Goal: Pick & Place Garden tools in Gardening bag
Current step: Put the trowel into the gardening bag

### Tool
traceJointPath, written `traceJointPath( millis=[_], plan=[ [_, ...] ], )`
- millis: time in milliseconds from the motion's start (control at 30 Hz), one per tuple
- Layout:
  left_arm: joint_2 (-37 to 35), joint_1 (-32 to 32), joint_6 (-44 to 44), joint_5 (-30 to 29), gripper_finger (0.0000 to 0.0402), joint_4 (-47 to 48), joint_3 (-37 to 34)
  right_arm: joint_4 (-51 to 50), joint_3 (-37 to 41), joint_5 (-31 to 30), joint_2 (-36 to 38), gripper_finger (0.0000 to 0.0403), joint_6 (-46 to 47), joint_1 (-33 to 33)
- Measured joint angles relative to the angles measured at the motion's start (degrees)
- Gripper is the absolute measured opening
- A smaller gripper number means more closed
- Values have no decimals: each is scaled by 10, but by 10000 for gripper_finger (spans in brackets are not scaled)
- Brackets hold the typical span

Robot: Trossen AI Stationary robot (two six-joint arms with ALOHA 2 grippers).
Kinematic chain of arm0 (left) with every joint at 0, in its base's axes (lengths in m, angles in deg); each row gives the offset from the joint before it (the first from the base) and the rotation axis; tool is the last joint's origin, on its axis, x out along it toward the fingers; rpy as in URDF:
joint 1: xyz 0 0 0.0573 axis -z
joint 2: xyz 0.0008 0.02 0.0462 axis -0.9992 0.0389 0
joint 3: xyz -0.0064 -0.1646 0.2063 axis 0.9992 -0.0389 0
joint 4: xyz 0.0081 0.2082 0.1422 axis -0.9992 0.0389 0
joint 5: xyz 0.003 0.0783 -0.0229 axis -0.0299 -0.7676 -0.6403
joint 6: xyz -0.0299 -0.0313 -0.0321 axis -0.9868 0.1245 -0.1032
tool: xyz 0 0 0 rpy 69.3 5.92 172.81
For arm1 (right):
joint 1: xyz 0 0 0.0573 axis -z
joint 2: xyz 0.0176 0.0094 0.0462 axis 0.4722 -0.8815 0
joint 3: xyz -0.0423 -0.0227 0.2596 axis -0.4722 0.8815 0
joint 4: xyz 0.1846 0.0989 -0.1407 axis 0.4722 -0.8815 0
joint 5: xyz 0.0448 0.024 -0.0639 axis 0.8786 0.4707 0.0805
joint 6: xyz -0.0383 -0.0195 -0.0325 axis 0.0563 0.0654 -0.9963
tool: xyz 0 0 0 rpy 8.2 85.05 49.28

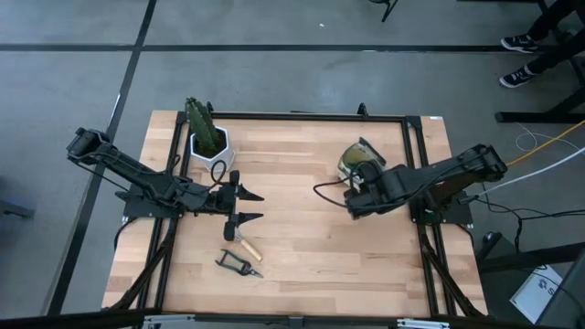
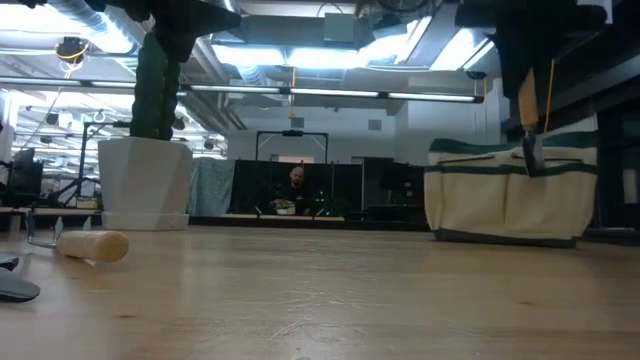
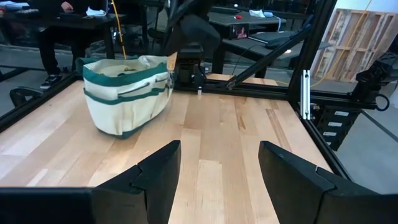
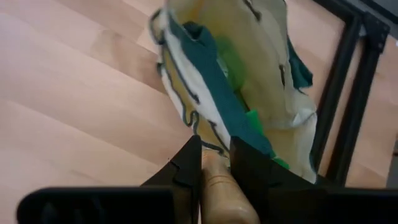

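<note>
- High view: the right end effector (image 1: 358,179) hangs over the rim of the bag (image 1: 355,156), which sits at 2 o'clock on the surface (image 1: 311,247). The left end effector (image 1: 253,206), fingers spread, is at 9 o'clock; shears (image 1: 239,265) and a wooden handle (image 1: 248,247) lie at 7 o'clock.
- Low view: the bag (image 2: 510,195) stands right, the white pot (image 2: 144,183) left.
- Left wrist view: spread fingers (image 3: 155,180) face the bag (image 3: 127,93).
- Right wrist view: the end effector (image 4: 214,163) pinches a wooden handle (image 4: 221,193) at the bag's (image 4: 249,74) rim.

Cloth gardening bag (image 3: 127,93); smooth, seemingly wooden handle (image 4: 221,194); pale wood table (image 1: 311,247).
</note>
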Motion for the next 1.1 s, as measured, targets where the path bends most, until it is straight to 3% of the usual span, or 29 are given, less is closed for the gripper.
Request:
traceJointPath(
  millis=[600, 867, 1100],
  plan=[
    [0, 0, 0, 0, 212, 0, 0, 0, -48, -8, 36, 66, -25, 10],
    [0, 0, 0, 0, 212, 0, 0, 1, -48, -17, 40, 66, -109, 48],
    [0, 0, 0, 0, 212, 0, 0, 0, -48, 21, 44, 66, -183, 70]
  ],
)
